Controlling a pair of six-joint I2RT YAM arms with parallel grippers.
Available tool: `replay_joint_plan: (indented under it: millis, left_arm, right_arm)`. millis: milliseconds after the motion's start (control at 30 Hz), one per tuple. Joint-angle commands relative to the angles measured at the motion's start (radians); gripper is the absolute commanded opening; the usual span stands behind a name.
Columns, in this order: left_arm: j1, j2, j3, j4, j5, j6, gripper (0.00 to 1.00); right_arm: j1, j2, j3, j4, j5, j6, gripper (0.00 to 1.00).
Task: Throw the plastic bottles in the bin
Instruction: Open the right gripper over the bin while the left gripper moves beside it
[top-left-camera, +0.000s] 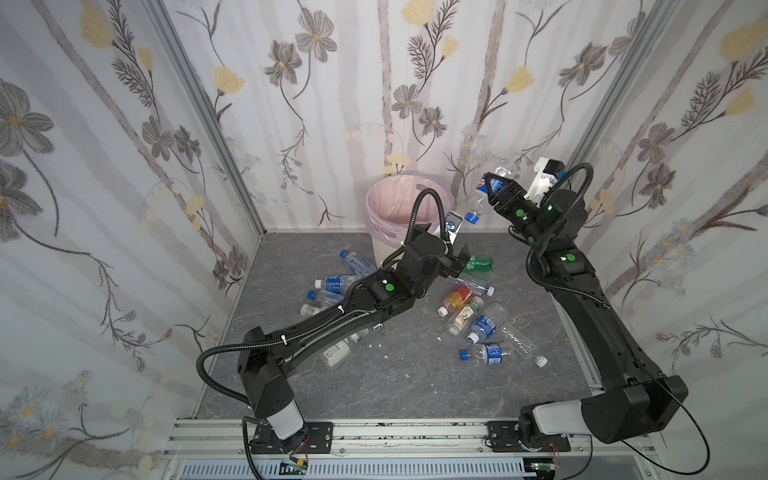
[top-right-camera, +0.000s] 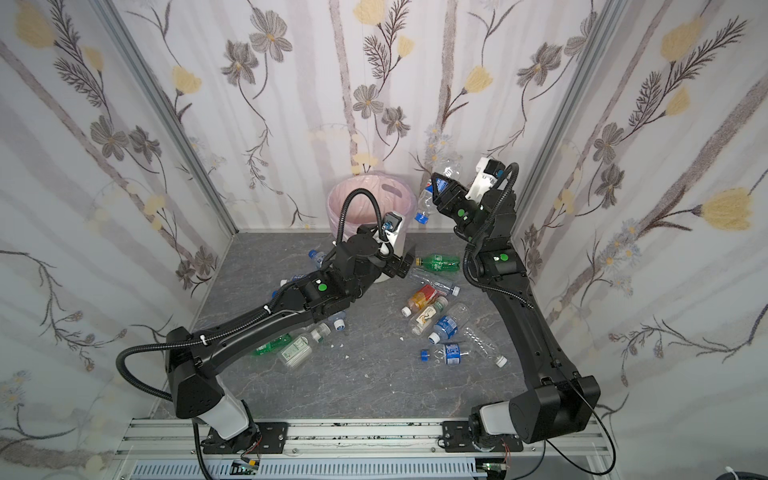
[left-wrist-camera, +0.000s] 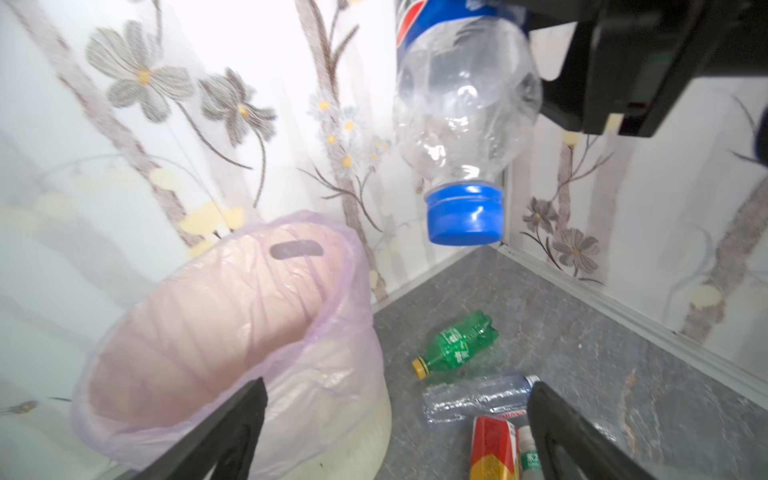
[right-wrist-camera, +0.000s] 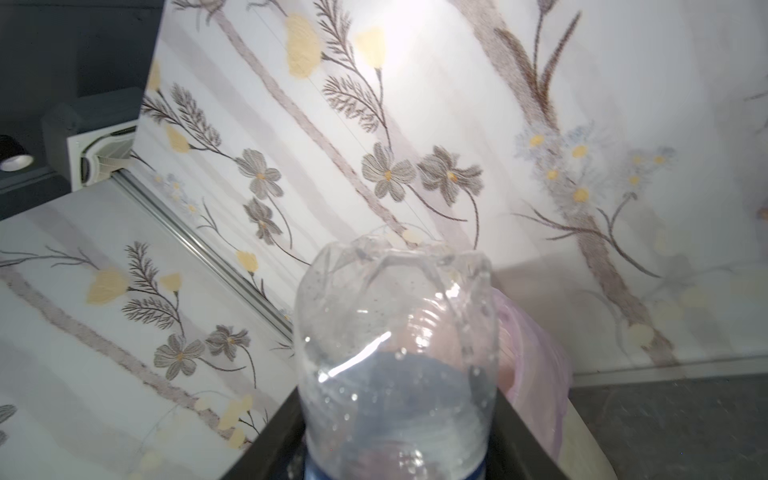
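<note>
Up beside bin, R gripper clamps blue-label bottle cap-down; L gripper wide, empty.

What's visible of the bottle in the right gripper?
The bottle is clear, crumpled thin plastic with a blue label and blue cap on, and it looks empty. It hangs tilted, cap down, in the air, clamped at the label by the right gripper, beside the bin rim and not over the opening. Nothing else touches it.

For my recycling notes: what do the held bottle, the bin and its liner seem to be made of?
Bottle: thin clear plastic, glossy; it is see-through and dented. Bin: probably rigid cream plastic, dull; little shows. Liner: thin pink plastic film, translucent and wrinkled.
</note>
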Motion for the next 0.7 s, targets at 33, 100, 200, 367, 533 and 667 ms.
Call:
replay_joint_plan:
  millis: [33, 100, 200, 367, 533, 667]
  left_arm:
    - [0.04, -0.067, 0.03, 0.007, 0.016, 0.015, 1.0]
    - [0.052, -0.089, 0.04, 0.007, 0.038, 0.011, 1.0]
    - [0.063, -0.111, 0.05, 0.007, 0.049, 0.009, 1.0]
    - [0.07, -0.144, 0.046, 0.007, 0.056, 0.002, 1.0]
    - [0.078, -0.17, 0.016, 0.007, 0.046, -0.011, 1.0]
    - [0.088, -0.201, -0.025, 0.007, 0.045, -0.032, 1.0]
  right_arm:
    - [0.083, 0.026, 0.154, 0.034, 0.127, -0.145, 0.54]
    - [0.129, 0.038, 0.219, 0.032, 0.181, -0.22, 0.54]
    - [0.191, 0.084, 0.295, 0.044, 0.245, -0.303, 0.55]
    - [0.235, 0.171, 0.432, 0.017, 0.277, -0.355, 0.56]
    - [0.248, 0.311, 0.505, -0.006, 0.314, -0.368, 0.57]
    - [0.247, 0.559, 0.746, -0.207, 0.336, -0.375, 0.68]
